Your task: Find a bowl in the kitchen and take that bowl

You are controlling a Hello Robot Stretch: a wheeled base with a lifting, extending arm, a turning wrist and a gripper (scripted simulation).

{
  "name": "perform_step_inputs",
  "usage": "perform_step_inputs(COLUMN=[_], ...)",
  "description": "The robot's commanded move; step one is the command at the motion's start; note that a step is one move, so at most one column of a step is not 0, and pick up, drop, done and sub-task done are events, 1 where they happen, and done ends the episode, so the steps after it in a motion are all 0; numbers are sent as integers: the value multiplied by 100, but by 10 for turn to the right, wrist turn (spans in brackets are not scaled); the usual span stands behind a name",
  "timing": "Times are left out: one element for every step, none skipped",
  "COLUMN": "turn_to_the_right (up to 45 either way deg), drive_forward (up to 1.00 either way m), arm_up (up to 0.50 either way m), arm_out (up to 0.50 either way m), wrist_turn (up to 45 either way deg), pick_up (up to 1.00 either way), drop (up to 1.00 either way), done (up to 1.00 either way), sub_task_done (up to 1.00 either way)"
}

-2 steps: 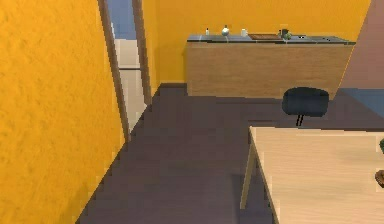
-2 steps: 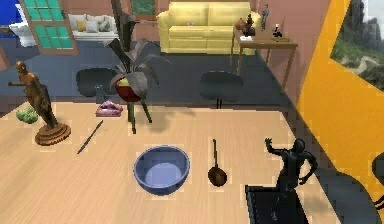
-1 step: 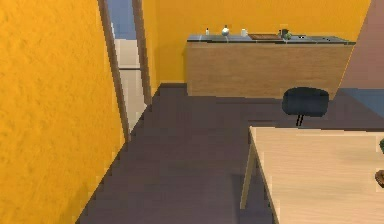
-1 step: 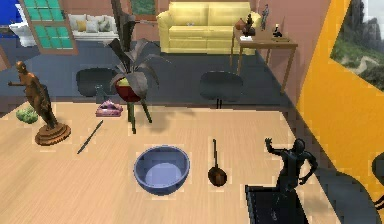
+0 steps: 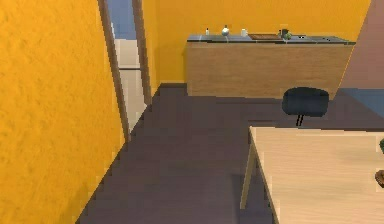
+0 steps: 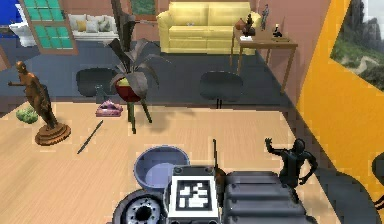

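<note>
Ahead of me, an orange wall point(image 5: 45, 110) ran along the forward view's left. Next came a doorway point(image 5: 128, 60), then a wooden counter point(image 5: 265, 65) against the far wall with small things on its dark top. A dark chair point(image 5: 304, 100) stood before it, and the corner of a pale wooden table point(image 5: 310, 170) lay at the right.

In the arm side view, the table point(image 6: 250, 130) carried a bronze statue point(image 6: 35, 100) of a standing figure at its left. After it came a thin stick point(image 6: 90, 137) lying slantwise, a pink thing point(image 6: 108, 105) and a dark spiky ornament point(image 6: 130, 90) with a red ball in it. Nearer me stood the bowl point(image 6: 162, 165), grey-blue, upright on the tabletop with its mouth facing up. It was round, so I could make out no long axis and no heading. My gripper point(image 6: 145, 207) sat at the bottom edge just below the bowl, left of a white marker square point(image 6: 195, 195). I could not tell whether its fingers were apart or together, nor whether it held anything. Right of that stood a small black figure point(image 6: 293, 160). Beyond the table were a yellow sofa point(image 6: 205, 25) and, far right, an orange wall point(image 6: 335, 110).
</note>
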Motion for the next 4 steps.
perform_step_inputs(turn_to_the_right=[0,0,0,0], drive_forward=[0,0,0,0], arm_up=[0,0,0,0], arm_out=[18,0,0,0], wrist_turn=[0,450,450,450], pick_up=[0,0,0,0], drop=[0,0,0,0], done=[0,0,0,0], sub_task_done=[0,0,0,0])
